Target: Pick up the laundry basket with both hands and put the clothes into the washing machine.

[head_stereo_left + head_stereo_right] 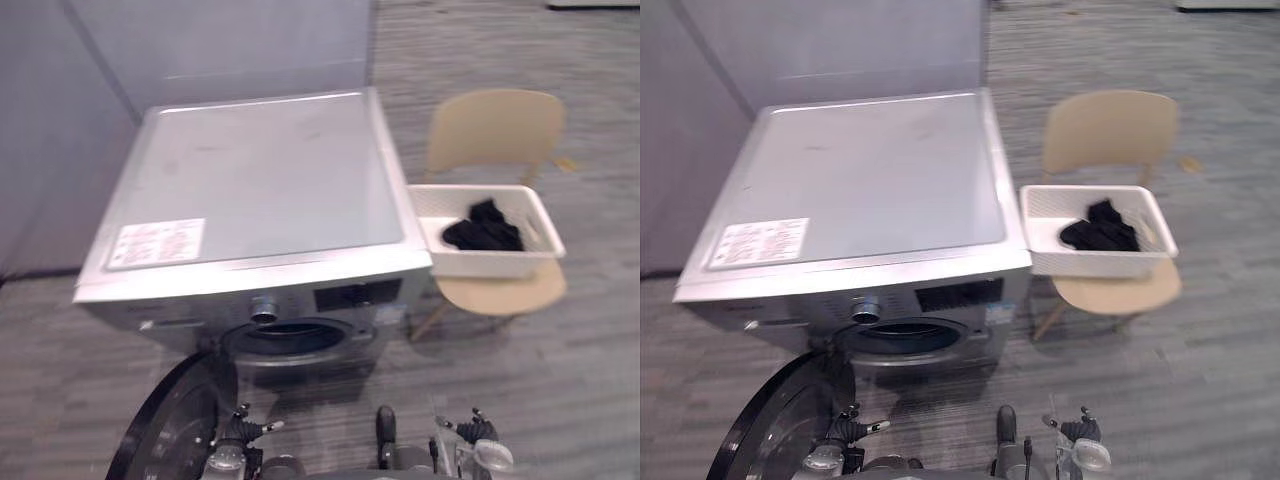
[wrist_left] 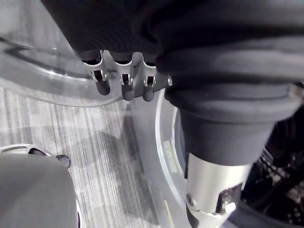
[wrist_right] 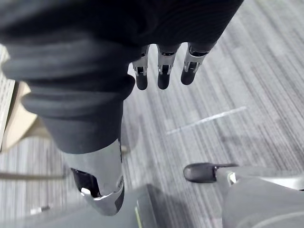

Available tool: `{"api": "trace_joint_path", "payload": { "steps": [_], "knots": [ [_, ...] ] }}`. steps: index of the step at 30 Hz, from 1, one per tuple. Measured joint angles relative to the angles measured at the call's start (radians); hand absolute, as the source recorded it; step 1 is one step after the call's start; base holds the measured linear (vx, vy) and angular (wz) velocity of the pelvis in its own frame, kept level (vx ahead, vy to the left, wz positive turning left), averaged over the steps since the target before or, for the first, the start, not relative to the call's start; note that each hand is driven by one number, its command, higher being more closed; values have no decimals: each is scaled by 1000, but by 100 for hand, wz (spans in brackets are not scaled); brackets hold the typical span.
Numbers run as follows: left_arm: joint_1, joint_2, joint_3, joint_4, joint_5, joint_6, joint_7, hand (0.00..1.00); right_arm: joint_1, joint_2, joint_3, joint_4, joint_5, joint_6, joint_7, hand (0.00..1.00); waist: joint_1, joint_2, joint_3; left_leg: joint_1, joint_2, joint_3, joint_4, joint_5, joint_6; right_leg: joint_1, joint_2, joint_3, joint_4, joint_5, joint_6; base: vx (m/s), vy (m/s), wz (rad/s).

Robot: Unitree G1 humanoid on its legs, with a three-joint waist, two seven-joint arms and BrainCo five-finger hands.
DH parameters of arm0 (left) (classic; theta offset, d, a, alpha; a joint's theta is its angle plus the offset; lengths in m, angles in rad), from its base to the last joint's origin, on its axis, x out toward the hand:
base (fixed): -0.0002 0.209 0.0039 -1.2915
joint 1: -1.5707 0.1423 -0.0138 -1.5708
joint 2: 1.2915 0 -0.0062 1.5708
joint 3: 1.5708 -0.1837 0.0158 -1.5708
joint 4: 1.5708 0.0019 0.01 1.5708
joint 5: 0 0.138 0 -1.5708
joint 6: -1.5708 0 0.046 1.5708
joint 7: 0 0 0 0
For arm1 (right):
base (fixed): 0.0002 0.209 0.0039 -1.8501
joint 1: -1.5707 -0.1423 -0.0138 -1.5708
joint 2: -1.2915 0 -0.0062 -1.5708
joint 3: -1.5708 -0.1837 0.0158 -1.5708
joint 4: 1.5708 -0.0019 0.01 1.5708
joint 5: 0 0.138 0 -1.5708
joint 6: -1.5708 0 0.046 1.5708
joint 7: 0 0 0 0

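I am standing in front of the washing machine (image 1: 260, 190), and both my arms are hanging low at my sides. My left hand (image 2: 123, 88) is dangling above the carpet with its fingers relaxed and loosely side by side, gripping nothing. My right hand (image 3: 164, 71) is hanging the same way, fingers slack and pointing down at the floor (image 3: 228, 71), also empty.

The laundry basket (image 1: 490, 265) is sitting on the seat of a tan chair (image 1: 490, 125), ahead of me and off to my right. The dark clothes (image 1: 485, 228) are lying bunched toward its right half. Its long axis is running side to side across my view, and its near long wall is facing me. Its left short end is lying just beside the machine's right side; I cannot tell whether they are touching.

My right hand is the nearer one by far. I am judging that I need to turn or step to the right before my left hand can reach that inner end, since the machine's front right corner is standing between them. The round door (image 1: 170, 420) is hanging open, low on my left, leaving the drum opening (image 1: 290, 338) clear straight ahead.
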Motion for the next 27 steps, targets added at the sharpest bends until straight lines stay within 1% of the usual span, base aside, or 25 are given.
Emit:
{"api": "trace_joint_path", "payload": {
  "steps": [1, 2, 3, 4, 5, 6, 7, 8, 9, 10, 11, 12, 14, 15, 16, 17, 18, 19, 20, 21, 22, 23, 25, 26, 27],
  "knots": [
    [-10, 8, -1, 6, 0, 0, 0, 0, -18, 8, 1, -4, 0, 1, -1, 0, 0, -8, 7, -4, -5, 76, -6, -9, 23, -32, -2, -17, 8, -31, -7, -246, 13, -262],
    [-20, 13, -4, 11, 0, -1, 1, 0, -39, 11, 6, -4, 1, 2, -2, 0, -1, 7, 19, -3, 26, 182, 4, -10, 26, -88, -21, -172, 71, -62, -32, -173, -4, -228],
    [-24, 18, -2, 12, 0, -1, 1, 0, -43, 12, 9, -4, 1, 3, -3, 0, -4, 1, 21, 0, 35, 232, 13, -9, 22, -118, -40, -283, 152, -76, -71, -94, -18, -242],
    [-34, 30, -4, 21, 2, -1, 1, 0, -39, 13, 11, -4, 1, 5, -4, 0, -21, -10, 22, 21, 43, 317, 25, -15, 15, -136, -96, -531, 293, -165, -151, 11, -6, -173],
    [-33, 36, -7, 24, 5, -1, 1, 0, -39, 14, 12, -1, 1, 5, -6, 0, -27, -17, 19, 27, 40, 351, 36, -18, 11, -124, -118, -618, 321, -203, -177, 65, -24, -217],
    [-29, 45, -22, 29, 20, 0, 1, 0, -48, 11, 22, 9, 1, 7, -9, 0, -23, -25, 18, 46, 44, 434, 56, -25, 3, -98, -157, -792, 347, -260, -207, 85, -56, -242],
    [-22, 53, -22, 33, 29, 0, 0, 0, -58, 12, 29, 19, 1, 10, -9, 0, -28, -31, 14, 65, 52, 502, 82, -25, 3, -63, -200, -956, 384, -297, -258, 102, -78, -253],
    [-16, 53, -22, 34, 35, 1, 0, 0, -61, 12, 33, 21, 0, 10, -8, 0, -26, -34, 12, 76, 51, 523, 91, -26, 1, -51, -213, -1014, 398, -300, -259, 124, -107, -257],
    [-17, 56, -22, 36, 37, 2, 0, 0, -65, 11, 40, 24, 0, 14, -8, 0, -23, -30, 14, 96, 53, 557, 109, -37, -17, -44, -227, -1070, 431, -325, -247, 149, -110, -198],
    [-37, 61, -23, 46, 39, 1, 0, 0, -67, 0, 41, 24, -1, 18, -8, 0, -39, -9, 26, 117, 58, 569, 126, -55, -37, -53, -220, -1042, 469, -343, -209, 159, -98, -164],
    [-41, 59, -23, 47, 40, 1, 0, 0, -64, -2, 41, 25, -1, 19, -8, 0, -43, -7, 27, 122, 58, 570, 129, -57, -39, -56, -215, -1029, 475, -346, -203, 187, -66, -130],
    [-47, 53, -21, 51, 41, -1, 1, 0, -52, -7, 47, 42, -2, 22, -4, 0, -52, 5, 29, 144, 78, 583, 165, -65, -47, -73, -194, -970, 506, -368, -193, 232, -59, -116],
    [-54, 47, -19, 53, 42, 1, 0, 0, -21, -7, 56, 45, -9, 23, 0, 0, -53, 16, 29, 137, 164, 586, 361, -61, -42, -68, -148, -914, 511, -395, -181, 253, -74, -118],
    [-50, 32, -7, 53, 43, 1, 0, 0, -11, -7, 60, 49, -9, 23, 0, 0, -53, 41, 40, 113, 285, 557, 574, -22, 25, -31, -82, -884, 466, -396, -182, 247, -111, -110],
    [-39, 20, 1, 53, 44, 1, -1, 0, -11, -10, 70, 53, -9, 24, -1, 0, -50, 58, 50, 49, 407, 475, 806, 47, 173, 20, -10, -841, 398, -391, -181, 223, -134, -114],
    [-35, 15, 2, 52, 44, 1, -1, 0, -13, -11, 73, 54, -9, 25, -2, 0, -47, 60, 53, 9, 432, 422, 880, 40, 189, 40, 13, -820, 376, -388, -177, 167, -128, -110],
    [-33, 5, 15, 46, 36, -1, -1, 0, -25, -14, 87, 58, -9, 23, -5, 0, -40, 55, 61, -110, 407, 247, 969, 20, 161, 77, 34, -779, 335, -382, -170, 132, -84, -91],
    [-36, 7, 17, 30, 34, -7, 0, 0, -35, -15, 91, 69, -8, 22, -5, 0, -29, 50, 64, -190, 341, 128, 976, 4, 127, 102, 36, -747, 311, -379, -166, 181, -47, -116],
    [-35, 9, 17, 7, 30, -16, 4, 0, -57, -15, 95, 94, -8, 23, -5, 0, -15, 39, 75, -272, 242, 16, 930, -14, 97, 144, 40, -699, 266, -372, -155, 171, -2, -102],
    [-36, 12, 17, 1, 25, -17, 10, 0, -62, -13, 98, 98, -8, 22, -4, 0, -3, 35, 78, -316, 192, -27, 877, -27, 81, 174, 42, -677, 231, -361, -137, 157, 19, -93],
    [-35, 14, 17, -2, 22, -19, 16, 0, -63, -10, 101, 99, -8, 22, -3, 0, 6, 36, 79, -339, 166, -39, 830, -32, 79, 196, 43, -665, 208, -352, -124, 267, 57, -86],
    [-30, 14, 18, -4, 3, -20, 22, 0, -71, -2, 99, 99, -7, 22, -3, 0, 17, 42, 83, -391, 103, -32, 598, -28, 73, 242, 42, -631, 162, -340, -105, 229, 50, -65],
    [-26, 13, 18, -7, -5, -20, 21, 0, -76, -3, 96, 99, -7, 22, -3, 0, 18, 49, 86, -412, 68, -9, 401, -1, 42, 265, 42, -624, 137, -340, -94, 277, 62, -32],
    [-20, 13, 18, -8, -7, -20, 21, 0, -79, -2, 93, 99, -6, 23, -5, 0, 34, 37, 91, -403, 21, 12, 220, 114, 75, 296, 37, -610, 100, -334, -77, 425, 93, -25],
    [-12, 13, 19, -8, -11, -20, 22, 0, -80, 0, 94, 99, -6, 23, -5, 0, 47, 27, 88, -388, 4, 15, 190, 154, 91, 309, 31, -597, 85, -329, -76, 513, 108, -32]
  ]
}}
